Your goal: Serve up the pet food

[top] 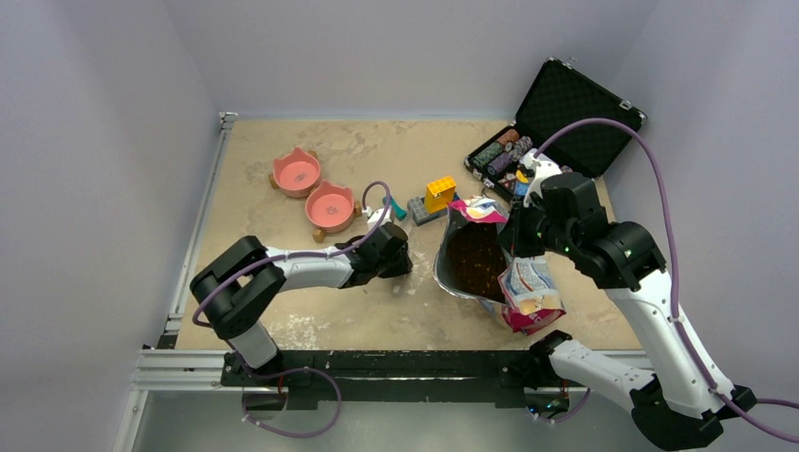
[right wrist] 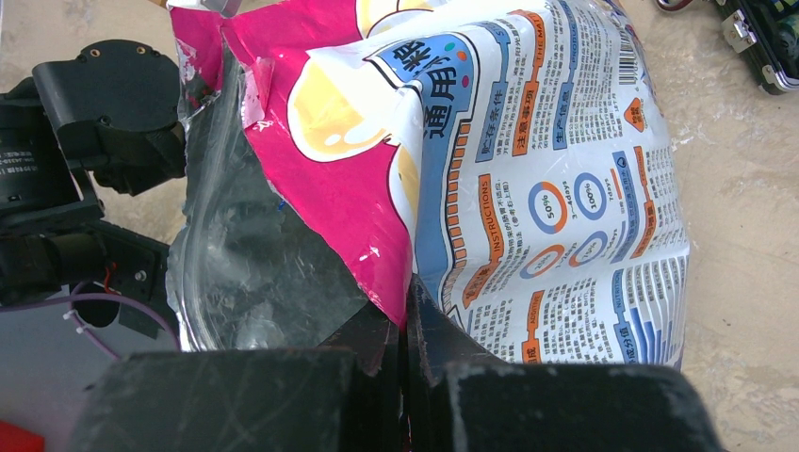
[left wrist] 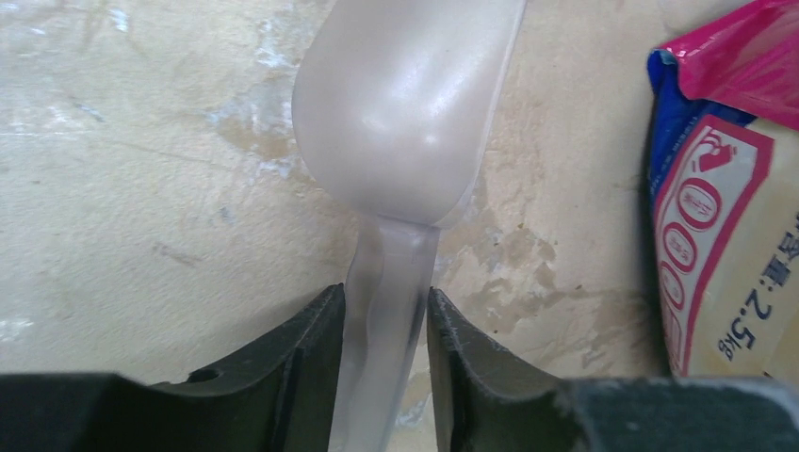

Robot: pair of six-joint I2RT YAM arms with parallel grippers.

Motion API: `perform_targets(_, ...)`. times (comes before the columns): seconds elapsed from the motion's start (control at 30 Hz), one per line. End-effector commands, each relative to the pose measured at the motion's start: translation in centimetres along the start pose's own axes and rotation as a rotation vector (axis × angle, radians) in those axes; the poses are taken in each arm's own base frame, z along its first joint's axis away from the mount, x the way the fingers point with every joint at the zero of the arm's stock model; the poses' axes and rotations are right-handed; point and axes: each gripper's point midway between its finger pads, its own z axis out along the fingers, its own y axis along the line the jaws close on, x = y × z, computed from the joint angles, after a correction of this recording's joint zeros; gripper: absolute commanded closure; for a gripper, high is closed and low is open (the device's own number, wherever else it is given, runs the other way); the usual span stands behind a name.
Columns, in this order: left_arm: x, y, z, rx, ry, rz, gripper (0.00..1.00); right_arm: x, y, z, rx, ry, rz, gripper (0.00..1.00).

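Observation:
The pink-and-blue pet food bag (top: 513, 273) stands open at centre right, with dark brown kibble (top: 474, 259) showing inside its silver lining. My right gripper (right wrist: 405, 311) is shut on the bag's rim (right wrist: 377, 226) and holds the mouth open. My left gripper (left wrist: 386, 311) is part open around the handle of a translucent plastic scoop (left wrist: 405, 104), which lies low over the table, bowl pointing past the bag; the bag's edge (left wrist: 725, 207) shows at the right. The scoop looks empty. In the top view the left gripper (top: 400, 264) is just left of the bag. Two pink pet bowls (top: 330, 205) (top: 296, 172) stand at back left.
An open black case (top: 565, 113) with poker chips (top: 504, 155) sits at back right. A yellow block (top: 439, 193) and a grey-teal block (top: 421, 209) lie behind the bag. The table (top: 283, 320) is stained tan; walls close in on both sides.

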Motion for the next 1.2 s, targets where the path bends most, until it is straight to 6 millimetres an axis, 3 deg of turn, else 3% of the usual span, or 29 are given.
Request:
perform_targets(0.0,1.0,4.3,-0.6,-0.212,0.044,0.125,0.52,1.0,0.6,-0.7,-0.039,0.032,-0.002,1.0)
perform_targets(0.03,1.1,4.3,-0.5,-0.225,0.052,0.131,0.48,1.1,0.5,-0.7,-0.038,0.034,0.0,1.0)
perform_targets(0.1,1.3,4.3,-0.4,-0.239,0.064,0.135,0.49,1.2,0.6,-0.7,-0.04,0.034,0.003,1.0)
perform_targets(0.17,1.4,4.5,-0.4,-0.249,0.069,0.139,0.61,1.2,0.5,-0.8,-0.038,0.029,0.004,1.0)
perform_targets(0.27,1.7,5.4,-0.3,-0.305,0.092,0.162,0.66,1.2,0.5,-0.9,-0.036,0.029,0.007,1.0)
perform_targets(0.53,4.2,8.4,0.4,-0.408,0.14,0.192,0.63,1.3,0.5,-0.9,-0.04,0.031,0.013,1.0)
perform_targets(0.6,4.7,8.4,0.6,-0.387,0.154,0.199,0.74,1.3,0.5,-0.9,-0.039,0.031,0.013,1.0)
perform_targets(0.67,4.5,7.3,0.5,-0.335,0.165,0.226,0.93,1.2,0.5,-0.8,-0.037,0.029,0.013,1.0)
perform_targets(0.73,4.2,5.4,-0.5,-0.232,0.191,0.236,1.0,1.1,0.4,-0.6,-0.031,0.024,0.011,1.0)
perform_targets(0.8,4.0,2.2,-2.5,-0.038,0.229,0.252,1.0,0.8,0.2,-0.3,-0.015,0.022,0.003,1.0)
perform_targets(0.87,3.9,-1.1,-6.3,0.17,0.307,0.217,1.0,0.5,-0.4,0.0,0.021,0.01,-0.013,1.0)
perform_targets(1.07,3.1,-5.4,-20.0,0.58,0.48,0.116,1.0,-1.4,-1.4,0.6,0.081,-0.06,-0.065,1.0)
perform_targets(1.17,2.9,-6.7,-27.2,0.725,0.595,0.115,1.0,-2.3,-1.3,1.0,0.099,-0.092,-0.102,1.0)
